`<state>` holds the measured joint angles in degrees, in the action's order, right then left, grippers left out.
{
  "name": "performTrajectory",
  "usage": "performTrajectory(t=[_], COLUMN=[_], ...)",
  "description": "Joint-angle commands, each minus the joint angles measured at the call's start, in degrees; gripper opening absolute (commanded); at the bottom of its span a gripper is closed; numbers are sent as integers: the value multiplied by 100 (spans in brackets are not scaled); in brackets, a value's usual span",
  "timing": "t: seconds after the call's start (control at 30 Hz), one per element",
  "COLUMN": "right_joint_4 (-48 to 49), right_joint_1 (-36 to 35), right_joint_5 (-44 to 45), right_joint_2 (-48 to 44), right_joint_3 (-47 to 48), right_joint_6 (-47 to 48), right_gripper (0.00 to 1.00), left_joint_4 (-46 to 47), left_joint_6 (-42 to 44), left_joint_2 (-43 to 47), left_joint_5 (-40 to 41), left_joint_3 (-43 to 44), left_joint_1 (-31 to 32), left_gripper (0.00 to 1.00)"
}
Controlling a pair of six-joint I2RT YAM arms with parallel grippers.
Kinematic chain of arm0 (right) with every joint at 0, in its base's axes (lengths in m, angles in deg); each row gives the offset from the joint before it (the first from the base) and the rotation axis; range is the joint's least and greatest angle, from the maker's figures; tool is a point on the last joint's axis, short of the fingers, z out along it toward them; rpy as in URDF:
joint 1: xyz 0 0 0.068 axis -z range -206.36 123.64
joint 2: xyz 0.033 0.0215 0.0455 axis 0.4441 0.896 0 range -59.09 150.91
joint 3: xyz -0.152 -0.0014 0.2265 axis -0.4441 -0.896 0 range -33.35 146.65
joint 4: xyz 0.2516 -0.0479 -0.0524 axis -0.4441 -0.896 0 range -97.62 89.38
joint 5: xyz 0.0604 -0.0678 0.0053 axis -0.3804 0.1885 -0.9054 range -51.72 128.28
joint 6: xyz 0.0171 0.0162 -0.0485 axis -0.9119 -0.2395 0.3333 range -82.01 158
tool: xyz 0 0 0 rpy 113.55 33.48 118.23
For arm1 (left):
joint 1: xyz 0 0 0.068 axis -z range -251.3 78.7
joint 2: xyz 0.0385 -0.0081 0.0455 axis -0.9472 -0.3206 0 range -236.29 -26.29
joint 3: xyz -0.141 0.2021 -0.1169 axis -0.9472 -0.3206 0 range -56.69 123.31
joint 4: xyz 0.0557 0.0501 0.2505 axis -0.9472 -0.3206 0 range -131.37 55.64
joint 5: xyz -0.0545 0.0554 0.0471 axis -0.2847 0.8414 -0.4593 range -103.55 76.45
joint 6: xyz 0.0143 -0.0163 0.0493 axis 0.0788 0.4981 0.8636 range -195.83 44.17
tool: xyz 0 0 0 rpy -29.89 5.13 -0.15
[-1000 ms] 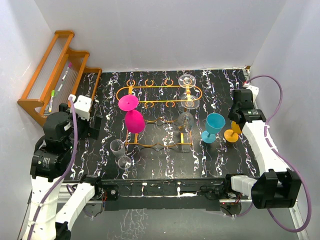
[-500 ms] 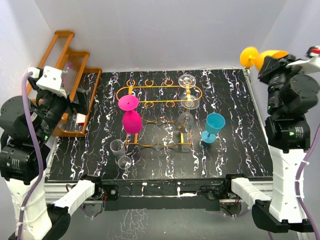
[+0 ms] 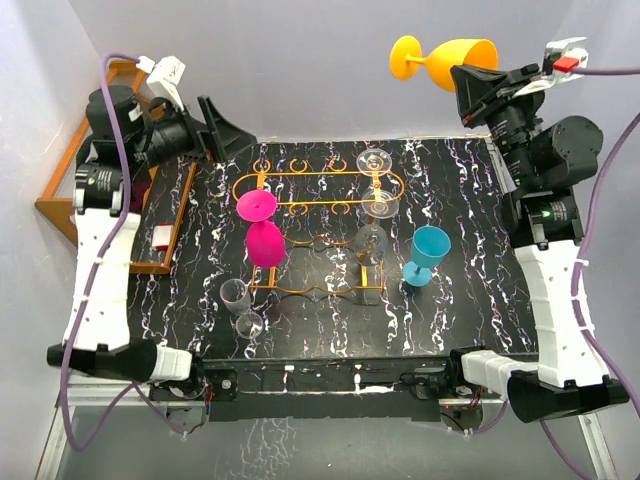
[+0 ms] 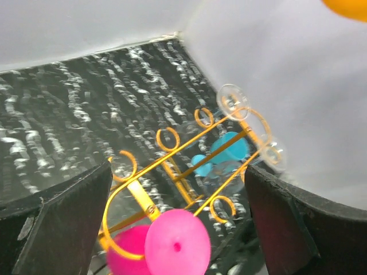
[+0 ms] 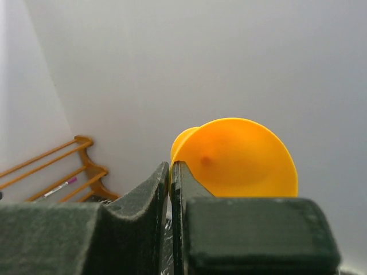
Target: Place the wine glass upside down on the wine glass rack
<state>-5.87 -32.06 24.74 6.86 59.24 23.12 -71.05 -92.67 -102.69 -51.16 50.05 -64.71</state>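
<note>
Right gripper (image 3: 465, 82) clamped on wine glass (image 3: 440, 58) bowl, axis horizontal, foot pointing away from gripper. Left gripper (image 3: 222, 128) jaws apart. Wine glass rack (image 3: 320, 181) well below both, holding pink glass (image 3: 262, 228) and clear glasses (image 3: 376, 195).

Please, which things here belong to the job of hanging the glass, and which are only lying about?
In the job: orange wine glass, held by the right hand; gold wire rack.

Lying about: blue glass; pink glass and clear glasses already on the rack; one clear glass on the table; wooden rack.
</note>
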Motion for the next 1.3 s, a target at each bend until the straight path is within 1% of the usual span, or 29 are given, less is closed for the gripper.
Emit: performTrajectory(t=[0.0,0.03,0.07,0.1,0.13,0.17,0.23,0.33,0.43,0.5,0.57,0.63,0.67,0.7,0.77,0.87,1.13,1.27], right_joint_4=[3021,3550,3950,4214,4523,4931,5460,5766,5948,5500,4665,4033,3894,3872,3740,3289,2439,1806], right_joint_1=[-232,-272,-306,-326,-353,-401,-548,-882,-1511,-2125,-2830,-3435,-3610,-3736,-3842,-3995,-4253,-4487], right_joint_5=[-925,-1001,-1043,-1023,-968,-913,-829,-1461,-1621,-1574,-1287,-644,-369,-140,214,863,958,1091], right_joint_2=[-429,-480,-504,-500,-489,-487,-446,-283,27,228,371,580,681,757,877,991,753,617], right_joint_3=[-682,-941,-1123,-1228,-1321,-1480,-1699,-1793,-1769,-1632,-1463,-1366,-1359,-1354,-1327,-1246,-1735,-1834], right_joint_6=[833,1106,1364,1551,1727,1855,2213,3202,4035,5213,7051,8778,9425,9881,10564,11711,13459,14065], right_gripper=[8,8,8,8,8,8,8,8,8,8,8,8,8,8,8,8,8,8], left_joint_4=[1798,2474,3360,4265,5080,5389,5532,5656,5996,6097,6103,6059,6059,6032,6021,6194,5996,5784], left_joint_6=[-2206,-2854,-3620,-4665,-5315,-5629,-5777,-6044,-6335,-6470,-6513,-6514,-6535,-6525,-6494,-6638,-6619,-6533], left_joint_2=[-135,-164,-172,-173,-173,-349,-576,-839,-1043,-1107,-1099,-1065,-1054,-1060,-1011,-942,-884,-879], left_joint_5=[-1713,-1954,-2119,-2198,-2186,-2121,-1951,-1823,-1837,-1811,-1759,-1742,-1748,-1785,-1795,-1822,-1750,-1645], left_joint_3=[75,-139,-429,-695,-957,-1003,-846,-562,-399,-362,-356,-350,-330,-280,-289,-398,-584,-499], left_joint_1=[-80,-82,-83,-79,-68,-39,99,207,220,227,237,246,246,244,255,253,251,255], left_gripper=[97,97,97,97,97,97,97,97,97,97,97,97,97,97,97,97,97,97])
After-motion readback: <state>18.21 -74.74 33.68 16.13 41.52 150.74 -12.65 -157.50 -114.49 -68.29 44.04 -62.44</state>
